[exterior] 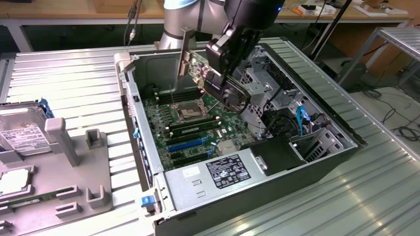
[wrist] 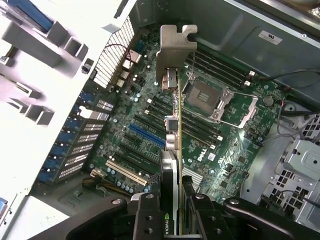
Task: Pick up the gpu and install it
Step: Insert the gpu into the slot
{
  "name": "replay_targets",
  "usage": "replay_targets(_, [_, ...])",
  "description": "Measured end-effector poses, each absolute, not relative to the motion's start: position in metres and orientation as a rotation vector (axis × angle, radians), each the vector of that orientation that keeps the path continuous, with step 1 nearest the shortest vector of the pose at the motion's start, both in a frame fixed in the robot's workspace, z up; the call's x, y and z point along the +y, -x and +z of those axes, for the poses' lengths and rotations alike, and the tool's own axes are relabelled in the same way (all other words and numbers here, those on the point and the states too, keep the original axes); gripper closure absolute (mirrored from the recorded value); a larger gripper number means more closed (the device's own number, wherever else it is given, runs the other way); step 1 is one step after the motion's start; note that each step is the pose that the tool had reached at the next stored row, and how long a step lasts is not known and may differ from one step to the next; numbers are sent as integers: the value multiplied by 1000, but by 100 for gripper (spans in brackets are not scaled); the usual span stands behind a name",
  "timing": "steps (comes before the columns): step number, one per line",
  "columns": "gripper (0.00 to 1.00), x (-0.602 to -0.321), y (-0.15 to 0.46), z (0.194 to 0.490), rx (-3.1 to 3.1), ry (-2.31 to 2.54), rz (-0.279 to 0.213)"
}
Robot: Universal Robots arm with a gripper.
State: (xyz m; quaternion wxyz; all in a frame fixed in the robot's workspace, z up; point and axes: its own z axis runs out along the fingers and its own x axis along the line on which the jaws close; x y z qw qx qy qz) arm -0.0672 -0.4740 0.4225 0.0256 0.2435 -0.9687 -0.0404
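**Card held on edge**

The gripper (wrist: 172, 212) is clamped on the graphics card (wrist: 173, 142), which hangs edge-down over the motherboard (wrist: 235, 125), toward eleven o'clock of the computer case (exterior: 262, 196) in the exterior view. It is likely light, stiff and fragile, best pinched by its bare board edges, off the chips.

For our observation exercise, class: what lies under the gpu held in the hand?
The motherboard inside the open case, with its processor socket and blue slot. The strip right behind the edge of the gpu and its bracket is covered.

Ribbed metal table (exterior: 72, 73) (wooden bench (exterior: 59, 10) behind)
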Motion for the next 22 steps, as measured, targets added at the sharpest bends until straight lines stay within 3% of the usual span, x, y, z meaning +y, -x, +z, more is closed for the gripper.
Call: replay_targets(22, [73,-474,66,423,-2829,-1222,-152])
